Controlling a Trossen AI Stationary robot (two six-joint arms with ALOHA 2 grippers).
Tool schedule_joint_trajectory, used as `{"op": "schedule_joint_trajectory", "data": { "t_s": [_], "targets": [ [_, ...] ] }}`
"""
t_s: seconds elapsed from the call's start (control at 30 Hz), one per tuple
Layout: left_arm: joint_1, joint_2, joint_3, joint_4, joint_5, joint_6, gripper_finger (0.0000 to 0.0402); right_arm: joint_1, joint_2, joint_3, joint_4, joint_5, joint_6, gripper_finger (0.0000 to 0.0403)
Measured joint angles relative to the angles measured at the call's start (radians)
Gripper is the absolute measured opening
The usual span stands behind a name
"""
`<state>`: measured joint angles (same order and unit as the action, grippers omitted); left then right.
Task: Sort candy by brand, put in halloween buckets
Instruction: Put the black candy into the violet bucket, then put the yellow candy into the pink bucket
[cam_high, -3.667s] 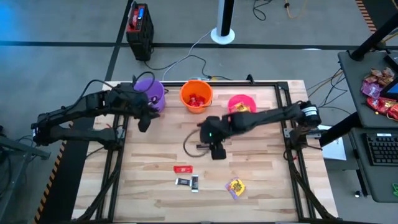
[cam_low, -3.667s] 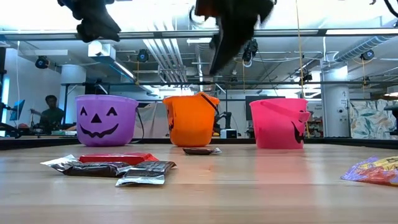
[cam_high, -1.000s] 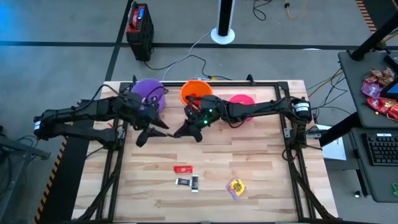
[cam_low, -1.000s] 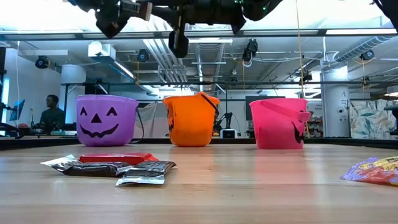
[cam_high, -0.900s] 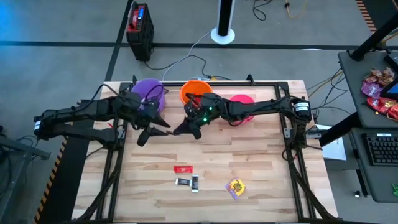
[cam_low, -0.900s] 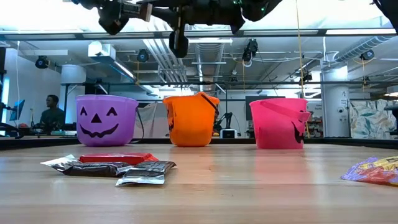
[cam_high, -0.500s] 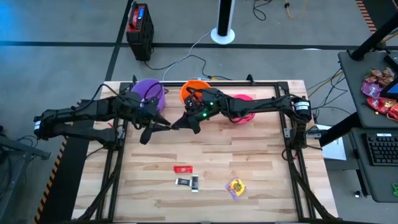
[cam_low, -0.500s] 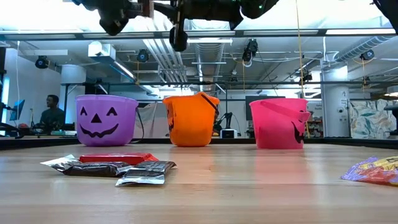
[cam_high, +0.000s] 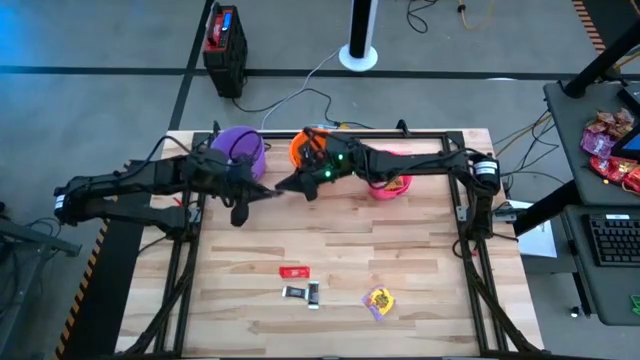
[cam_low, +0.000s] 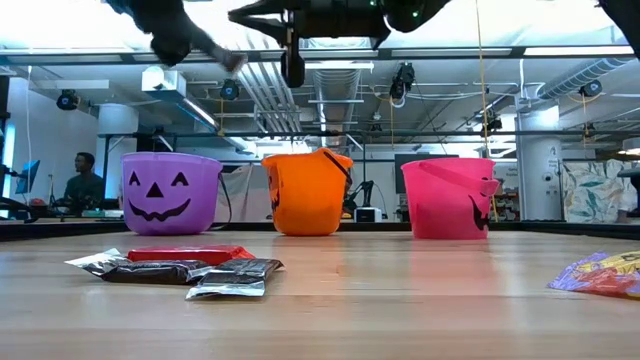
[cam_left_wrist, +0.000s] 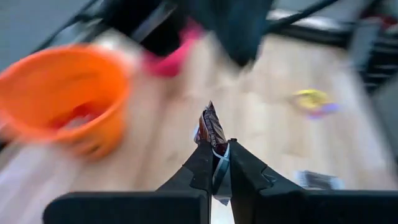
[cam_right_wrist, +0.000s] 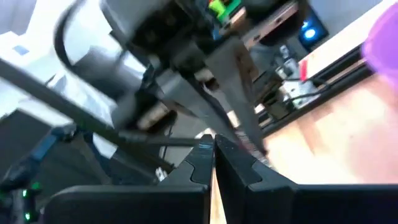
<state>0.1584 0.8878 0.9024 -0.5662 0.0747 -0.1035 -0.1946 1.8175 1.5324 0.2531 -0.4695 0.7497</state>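
Three halloween buckets stand along the far edge: purple (cam_high: 240, 145), orange (cam_high: 312, 150) with red pieces inside, and pink (cam_high: 388, 182). Above the table, between the purple and orange buckets, my left gripper (cam_high: 267, 192) is shut on a dark brown candy bar (cam_left_wrist: 211, 127). My right gripper (cam_high: 284, 185) is shut right beside it, and nothing shows between its fingers (cam_right_wrist: 213, 152). More candy lies on the near part of the table: a red bar (cam_high: 293, 271), dark bars (cam_high: 303, 292) and a yellow packet (cam_high: 379, 300). My left gripper pinches one end (cam_left_wrist: 216, 163) of the dark brown candy bar between its two fingers. The rest of the bar sticks out past the fingertips. The fingers slant downward toward the table's right, and the bar is lifted clear of the table.
Black frame rails (cam_high: 462, 200) run along the table's left, right and far sides. A heap of red and pink sweets (cam_high: 610, 150) lies on a side table at the right. A person (cam_low: 85, 180) sits far behind the table. The wood between the buckets and the candy is bare.
My left gripper has shut on the dark candy bar and swung a little toward the right gripper. My right gripper, open before and now shut, has gone up and toward the far edge, near the orange bucket. The candy on the table has stayed put.
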Motion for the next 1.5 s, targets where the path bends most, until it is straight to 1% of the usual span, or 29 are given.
{"op": "schedule_joint_trajectory", "data": {
  "t_s": [0.1, 0.17, 0.2, 0.27, 0.3, 0.4, 0.53, 0.6, 0.67, 0.73, 0.87, 1.03, 1.17, 1.3, 1.37, 1.5],
  "targets": [
    [0.012, -0.008, 0.005, -0.083, -0.169, -0.075, 0.0006, -0.036, -0.002, 0.031, -0.056, 0.002, 0.010, 0.0009],
    [0.047, -0.009, 0.028, -0.158, -0.267, -0.151, 0.0006, -0.057, -0.002, 0.061, -0.106, 0.002, 0.009, 0.0009],
    [0.072, -0.008, 0.042, -0.197, -0.300, -0.185, 0.0006, -0.066, -0.002, 0.076, -0.124, 0.002, 0.006, 0.0009],
    [0.142, -0.003, 0.069, -0.256, -0.311, -0.220, 0.0006, -0.082, -0.002, 0.108, -0.162, 0.002, -0.017, 0.0009],
    [0.182, 0.001, 0.080, -0.276, -0.307, -0.232, 0.0006, -0.089, -0.002, 0.125, -0.184, 0.002, -0.038, 0.0009],
    [0.325, 0.026, 0.106, -0.301, -0.242, -0.245, 0.0006, -0.110, -0.002, 0.180, -0.284, 0.001, -0.104, 0.0009],
    [0.545, 0.102, 0.117, -0.334, -0.055, -0.191, 0.0006, -0.140, -0.003, 0.241, -0.446, 0.001, -0.182, 0.0009],
    [0.631, 0.160, 0.117, -0.369, 0.012, -0.155, 0.0006, -0.154, -0.003, 0.269, -0.539, 0.001, -0.209, 0.0009],
    [0.695, 0.221, 0.117, -0.418, 0.025, -0.120, 0.0006, -0.164, -0.003, 0.299, -0.644, 0.002, -0.245, 0.0009],
    [0.736, 0.272, 0.117, -0.457, 0.025, -0.091, 0.0014, -0.169, -0.003, 0.329, -0.758, 0.002, -0.279, 0.0009],
    [0.746, 0.342, 0.117, -0.471, 0.024, -0.068, 0.0056, -0.168, -0.003, 0.385, -0.978, 0.034, -0.334, 0.0009],
    [0.747, 0.382, 0.117, -0.467, 0.013, -0.056, 0.0103, -0.156, -0.004, 0.442, -1.226, 0.052, -0.369, 0.0009],
    [0.746, 0.374, 0.117, -0.466, 0.013, -0.036, 0.0124, -0.123, -0.013, 0.455, -1.460, 0.051, -0.363, 0.0009],
    [0.746, 0.329, 0.117, -0.466, 0.014, -0.026, 0.0129, -0.052, -0.017, 0.438, -1.714, 0.052, -0.322, 0.0009],
    [0.741, 0.294, 0.117, -0.465, 0.014, -0.025, 0.0129, 0.006, -0.017, 0.412, -1.778, 0.053, -0.295, 0.0013],
    [0.726, 0.203, 0.117, -0.460, 0.015, -0.031, 0.0129, 0.135, -0.030, 0.318, -1.756, 0.052, -0.242, 0.0031]
  ]
}}
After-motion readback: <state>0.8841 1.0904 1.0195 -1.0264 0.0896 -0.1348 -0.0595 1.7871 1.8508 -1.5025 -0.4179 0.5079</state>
